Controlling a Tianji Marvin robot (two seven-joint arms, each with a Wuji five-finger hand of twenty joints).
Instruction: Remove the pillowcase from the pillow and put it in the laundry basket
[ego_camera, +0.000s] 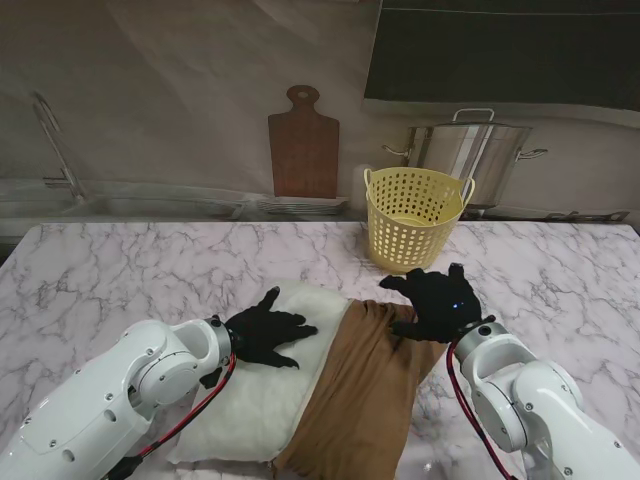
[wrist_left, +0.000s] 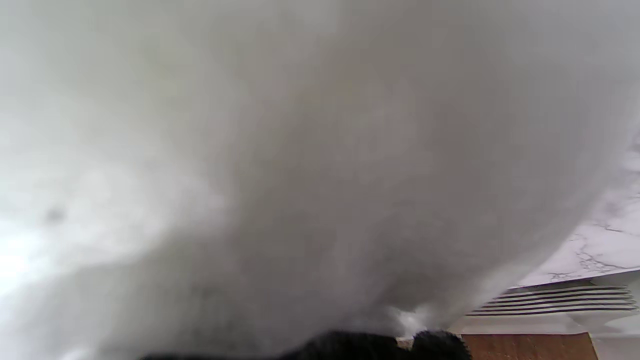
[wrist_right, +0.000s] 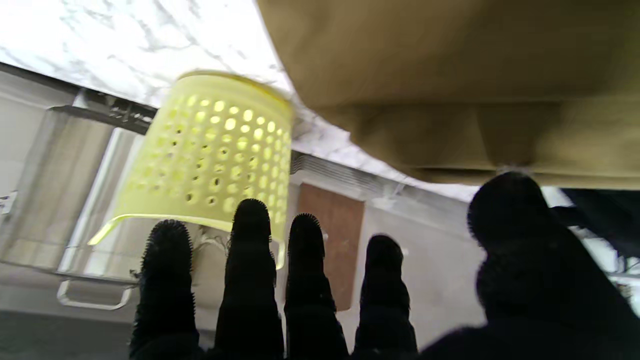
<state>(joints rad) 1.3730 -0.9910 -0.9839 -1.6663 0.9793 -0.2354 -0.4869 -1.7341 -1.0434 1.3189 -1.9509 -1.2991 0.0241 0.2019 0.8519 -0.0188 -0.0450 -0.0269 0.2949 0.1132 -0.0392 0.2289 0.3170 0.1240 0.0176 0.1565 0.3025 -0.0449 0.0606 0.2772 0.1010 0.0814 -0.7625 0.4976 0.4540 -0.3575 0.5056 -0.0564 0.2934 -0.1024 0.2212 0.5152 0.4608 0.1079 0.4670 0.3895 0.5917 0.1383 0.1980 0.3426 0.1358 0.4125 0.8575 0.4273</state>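
Nearest the stand, the pillow (ego_camera: 262, 395) lies on the marble table (ego_camera: 110, 280) with its long axis running from left to right, the right end slightly nearer to me. The brown pillowcase (ego_camera: 365, 390) is part-way off: it covers only the right-hand portion, leaving white filling bare on the left. The left hand (ego_camera: 266, 330) rests palm-down with fingers spread on the bare white part, pressing rather than grasping; its wrist view shows only blurred white fabric, so I cannot confirm any pinch. The right hand (ego_camera: 440, 300) sits at the far right end of the pillowcase, fingers spread. In the right wrist view the four fingers (wrist_right: 250, 260) extend free of the cloth while the thumb (wrist_right: 505, 215) lies against the brown hem; whether cloth is actually gripped cannot be told. The right hand is plainly the nearer to the pillowcase's closed end, and the cloth lies to its left and nearer to me. Judgement: the coming pull should follow the long axis, away from the left hand's anchor, toward the right. The yellow laundry basket (ego_camera: 413, 215) stands just beyond the right hand, upright, mouth open, with bare table between them. Behind it are a steel pot (ego_camera: 478, 150) and a wooden board (ego_camera: 303, 145) against the wall.
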